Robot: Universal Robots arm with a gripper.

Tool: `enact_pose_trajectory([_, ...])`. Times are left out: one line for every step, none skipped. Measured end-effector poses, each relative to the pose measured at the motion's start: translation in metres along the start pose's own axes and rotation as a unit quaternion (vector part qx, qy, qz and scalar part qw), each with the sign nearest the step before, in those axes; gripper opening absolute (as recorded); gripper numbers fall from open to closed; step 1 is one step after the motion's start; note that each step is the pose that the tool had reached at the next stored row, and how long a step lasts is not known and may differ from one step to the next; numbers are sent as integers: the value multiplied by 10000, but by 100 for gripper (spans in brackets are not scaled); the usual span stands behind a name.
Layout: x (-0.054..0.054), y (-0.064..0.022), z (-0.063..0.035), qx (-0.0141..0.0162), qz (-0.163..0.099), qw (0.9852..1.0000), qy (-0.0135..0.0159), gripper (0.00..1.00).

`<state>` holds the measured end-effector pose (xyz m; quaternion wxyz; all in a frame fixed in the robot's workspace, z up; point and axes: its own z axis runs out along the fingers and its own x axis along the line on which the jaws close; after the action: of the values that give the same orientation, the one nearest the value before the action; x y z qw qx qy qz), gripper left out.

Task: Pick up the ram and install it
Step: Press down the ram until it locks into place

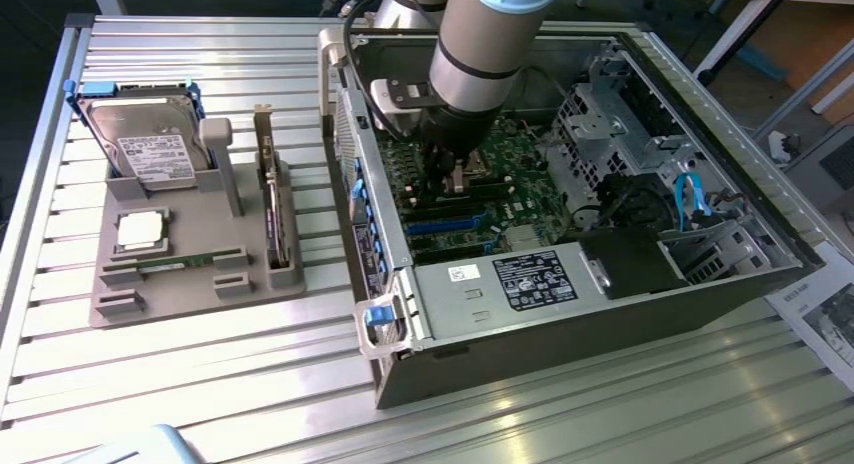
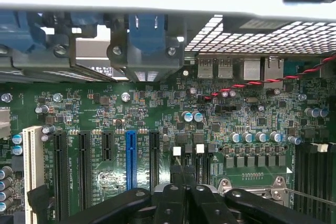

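Note:
The ram [image 1: 175,263] is a thin green stick held in my gripper, at the memory slots inside the computer case. My gripper [image 1: 449,187] is closed on it, lowered inside the open case [image 1: 574,314] just above the motherboard [image 1: 514,149]. In the wrist view the gripper [image 2: 183,176] is shut, its black fingers [image 2: 170,198] pressed together with the ram between them, hovering over the green motherboard [image 2: 105,108] near the blue slot [image 2: 130,158]. Dark memory slots [image 2: 315,174] sit right under the gripper.
The grey holder carries a hard drive [image 1: 150,149], a square silver CPU chip [image 1: 142,231] and an upright dark expansion card [image 1: 276,224]. Inside the case are a silver-grey power supply [image 1: 534,279], a drive cage [image 1: 601,119] and blue cables [image 1: 689,199]. Case walls surround the gripper.

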<state>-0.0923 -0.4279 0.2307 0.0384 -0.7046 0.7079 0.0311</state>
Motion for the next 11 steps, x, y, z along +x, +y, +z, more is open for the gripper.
enact_pose_trajectory([0,0,0,0,0,10000,0,10])
enact_pose_trajectory([0,0,0,0,0,10000,0,10])
enact_pose_trajectory([0,0,0,0,0,10000,0,10])
enact_pose_trajectory([0,0,0,0,0,10000,0,10])
enact_pose_trajectory([0,0,0,0,0,10000,1,10])
enact_pose_trajectory([1,0,1,0,0,10000,1,10])
enact_pose_trajectory([1,0,2,0,0,10000,0,10])
enact_pose_trajectory([1,0,2,0,0,10000,0,10])
enact_pose_trajectory([1,0,3,0,0,10000,0,10])
enact_pose_trajectory([1,0,3,0,0,10000,0,10])
enact_pose_trajectory([1,0,3,0,0,10000,0,10])
